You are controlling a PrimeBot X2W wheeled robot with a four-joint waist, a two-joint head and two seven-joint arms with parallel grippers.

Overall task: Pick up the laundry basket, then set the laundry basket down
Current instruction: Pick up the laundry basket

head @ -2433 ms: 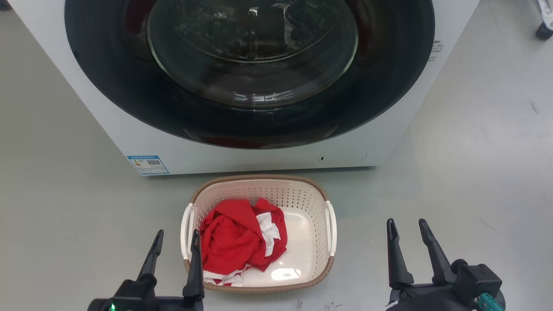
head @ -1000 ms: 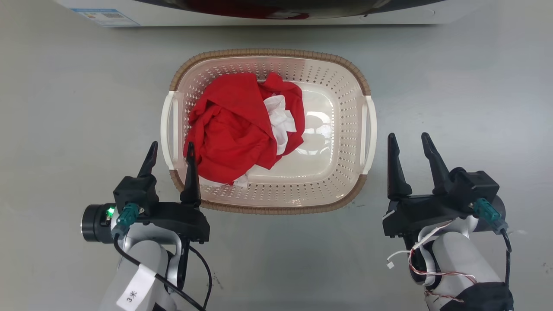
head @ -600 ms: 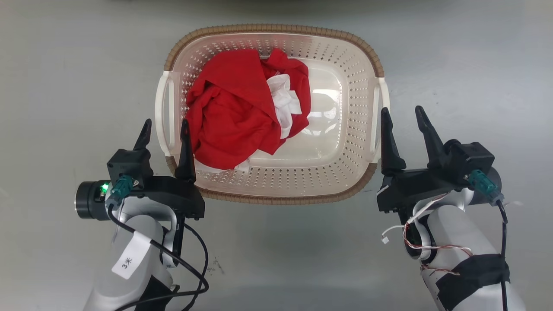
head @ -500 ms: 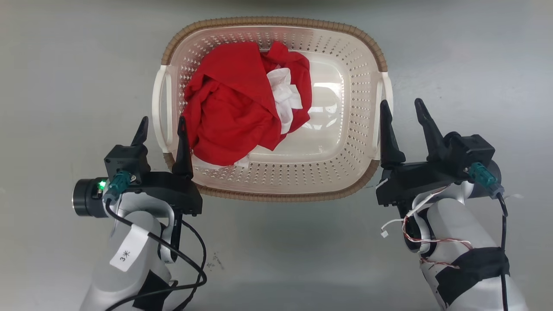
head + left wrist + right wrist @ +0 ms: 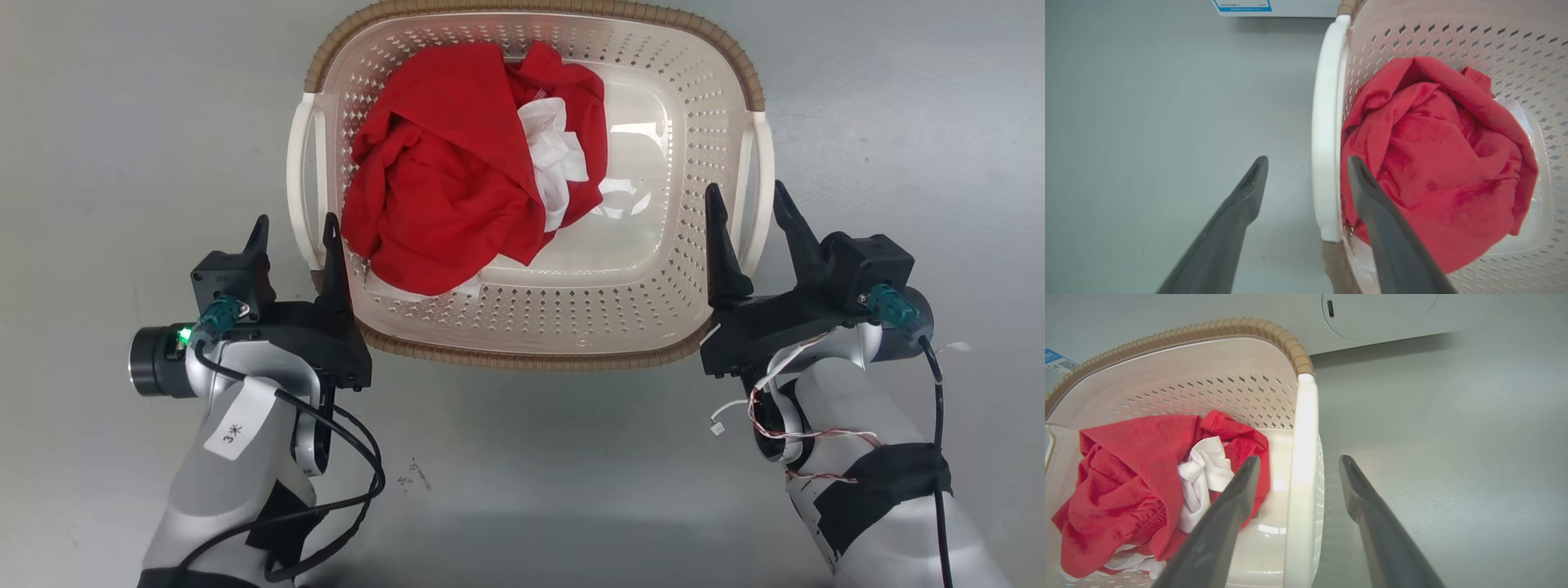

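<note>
The rounded cream perforated plastic laundry basket point(image 5: 531, 318) with brown woven-look rim sits on the grey floor point(image 5: 122, 122) straight ahead, long axis running left to right between the arms, a crumpled red-and-white garment point(image 5: 449, 180) in its left half. The left gripper point(image 5: 295, 222), spread wide, straddles the white left handle point(image 5: 1327, 134), one finger outside over floor, one inside beside the cloth; the right gripper point(image 5: 746, 188) mirrors it across the white right handle point(image 5: 1302, 457), equally near, parted and gripping nothing; both forearms reach forward, fingers parallel to the handles.
</note>
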